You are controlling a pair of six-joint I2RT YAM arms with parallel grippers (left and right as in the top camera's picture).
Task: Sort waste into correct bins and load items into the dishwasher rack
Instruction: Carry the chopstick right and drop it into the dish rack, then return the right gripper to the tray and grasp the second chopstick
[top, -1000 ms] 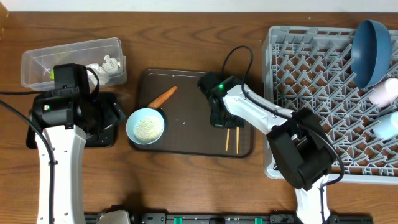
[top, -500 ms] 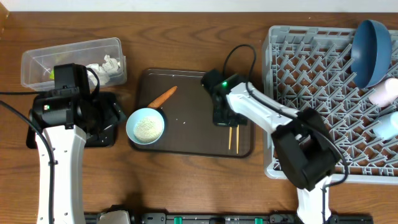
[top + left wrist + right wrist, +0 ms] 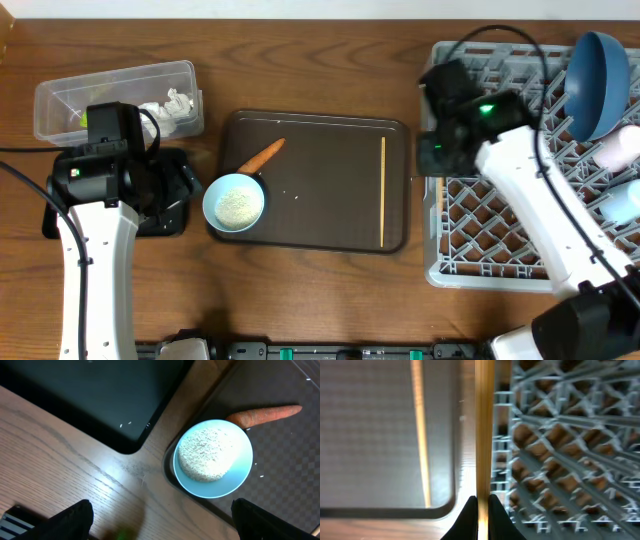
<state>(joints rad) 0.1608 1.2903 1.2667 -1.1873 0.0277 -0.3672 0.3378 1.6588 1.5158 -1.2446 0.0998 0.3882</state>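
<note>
The right pincer [image 3: 479,510] is closed down narrow on one chopstick [image 3: 484,430], gripping it at its near end. In the wrist view the stick runs straight out from the fingertips. Its long axis lies along the rack [image 3: 432,262] wall that faces the brown tray [image 3: 330,125], right over the seam between the two. The peg lattice starts just beside the stick, on the side away from the tray. I'd say the coming move turns on that: the stick has to shift sideways over the wall and go down among the pegs, and it is long enough to catch on them if it tips. From overhead the held stick is hidden under the wrist, so I cannot tell how high it hangs over the rim.

The second chopstick [image 3: 383,190] lies flat on the brown tray near the rack, parallel to that same wall. The right arm is much the nearer to it.

The left pincer [image 3: 165,522] is far from the rack, beyond the tray. Its fingers are spread wide and hold nothing. It hangs over bare table near the bowl [image 3: 212,457], with the carrot [image 3: 265,414] and the black tray [image 3: 100,400] close by
</note>
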